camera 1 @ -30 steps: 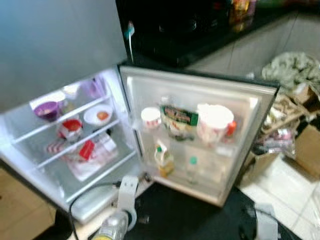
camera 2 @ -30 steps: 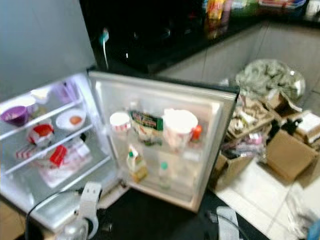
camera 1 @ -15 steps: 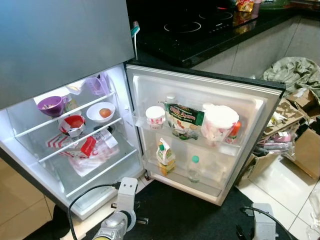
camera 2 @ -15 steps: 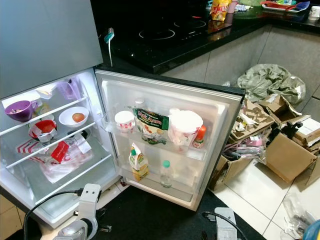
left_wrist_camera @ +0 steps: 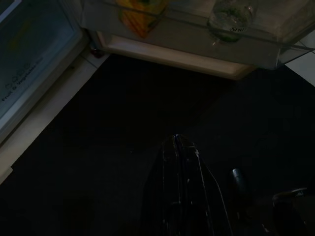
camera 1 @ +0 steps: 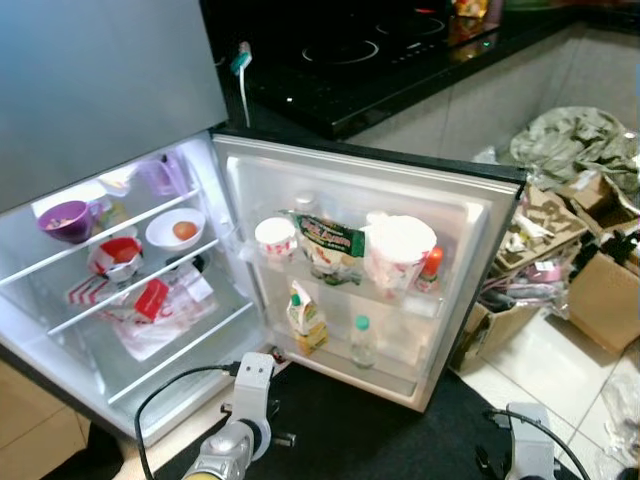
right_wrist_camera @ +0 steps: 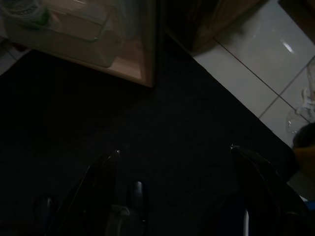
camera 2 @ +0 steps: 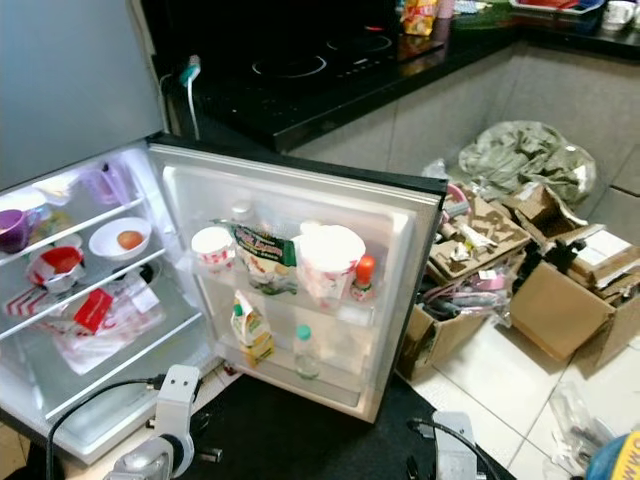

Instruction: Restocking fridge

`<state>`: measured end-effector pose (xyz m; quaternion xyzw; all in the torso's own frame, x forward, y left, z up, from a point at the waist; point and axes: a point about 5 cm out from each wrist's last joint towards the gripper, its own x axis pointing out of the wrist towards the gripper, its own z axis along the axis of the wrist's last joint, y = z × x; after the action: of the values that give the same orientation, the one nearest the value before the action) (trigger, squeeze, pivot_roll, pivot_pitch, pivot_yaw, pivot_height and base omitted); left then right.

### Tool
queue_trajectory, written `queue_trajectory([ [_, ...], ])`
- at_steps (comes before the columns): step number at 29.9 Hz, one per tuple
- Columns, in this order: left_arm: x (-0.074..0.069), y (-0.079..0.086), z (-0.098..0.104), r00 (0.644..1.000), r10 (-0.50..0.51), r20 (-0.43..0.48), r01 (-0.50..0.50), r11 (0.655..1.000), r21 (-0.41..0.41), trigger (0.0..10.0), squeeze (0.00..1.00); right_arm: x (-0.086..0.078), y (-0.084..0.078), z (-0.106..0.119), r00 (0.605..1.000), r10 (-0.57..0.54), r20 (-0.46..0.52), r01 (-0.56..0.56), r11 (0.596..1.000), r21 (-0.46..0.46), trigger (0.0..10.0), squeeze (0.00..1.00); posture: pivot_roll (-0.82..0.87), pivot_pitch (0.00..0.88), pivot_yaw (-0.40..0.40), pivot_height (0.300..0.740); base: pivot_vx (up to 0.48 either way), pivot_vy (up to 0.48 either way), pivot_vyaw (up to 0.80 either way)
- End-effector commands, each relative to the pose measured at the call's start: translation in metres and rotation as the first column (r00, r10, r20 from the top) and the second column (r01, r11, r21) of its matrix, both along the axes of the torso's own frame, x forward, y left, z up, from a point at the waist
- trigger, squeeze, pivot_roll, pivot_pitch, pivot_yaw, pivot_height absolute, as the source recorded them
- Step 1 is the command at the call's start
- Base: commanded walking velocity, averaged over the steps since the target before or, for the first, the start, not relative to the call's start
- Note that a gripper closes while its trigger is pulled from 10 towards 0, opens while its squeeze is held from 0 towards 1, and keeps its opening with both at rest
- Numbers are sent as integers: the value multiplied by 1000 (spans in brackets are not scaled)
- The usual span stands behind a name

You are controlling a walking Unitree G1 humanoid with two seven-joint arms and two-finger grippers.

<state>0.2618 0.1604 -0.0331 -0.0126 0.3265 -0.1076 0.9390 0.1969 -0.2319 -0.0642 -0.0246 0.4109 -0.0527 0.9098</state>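
The left gripper (left_wrist_camera: 179, 142) is clenched and the right gripper (right_wrist_camera: 174, 150) released above the black mat (right_wrist_camera: 187, 137); the fridge door (camera 1: 400, 210) is seen open at frame centre.

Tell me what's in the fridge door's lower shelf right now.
The lower shelf holds a small juice carton and a clear bottle with a green cap, standing apart. The shelf's front rail is clear and shows their bases, and nothing can be seen lying flat behind it.

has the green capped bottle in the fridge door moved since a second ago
No. The clear green-capped bottle stands beside the yellow juice carton on the lower shelf of the open fridge door, as before; the whole view shifted, so the camera moved.
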Motion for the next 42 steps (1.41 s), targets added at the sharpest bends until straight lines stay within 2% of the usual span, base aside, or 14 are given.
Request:
queue_trajectory([
  [1, -4, 1, -3, 1000, -6, -3, 6, 1000, -1, 10000, 0, -3, 4, -3, 1000, 24, -8, -24, 1000, 4, 10000, 0, -173, 60, 59, 740, 0, 0, 800],
  [18, -8, -3, -7, 998, -52, -39, 52, 999, 4, 10000, 0, -11, -1, -6, 1000, 2, -26, -3, 1000, -2, 10000, 0, -180, 42, 70, 740, 0, 0, 800],
  [21, -8, -5, -6, 996, -88, -29, 89, 996, 24, 10000, 0, -16, -7, -7, 997, -75, -26, 75, 997, -2, 10000, 0, -189, 34, 77, 740, 0, 0, 0],
  [25, -7, -5, -5, 997, -78, -19, 79, 997, 16, 10000, 0, -22, -10, -9, 996, -78, -44, 78, 997, -16, 10000, 0, -192, 24, 74, 740, 0, 0, 0],
  [31, -2, -10, -2, 997, -71, -11, 71, 997, -11, 10000, 0, -21, -15, -7, 995, -101, -28, 100, 995, -18, 10000, 0, -195, 43, 85, 740, 0, -480, 0],
  [42, -5, -10, -4, 999, -49, -16, 48, 999, -17, 10000, 0, -22, -13, -8, 995, -101, -28, 101, 995, -9, 10000, 0, -193, 57, 77, 740, 0, -480, 0],
])
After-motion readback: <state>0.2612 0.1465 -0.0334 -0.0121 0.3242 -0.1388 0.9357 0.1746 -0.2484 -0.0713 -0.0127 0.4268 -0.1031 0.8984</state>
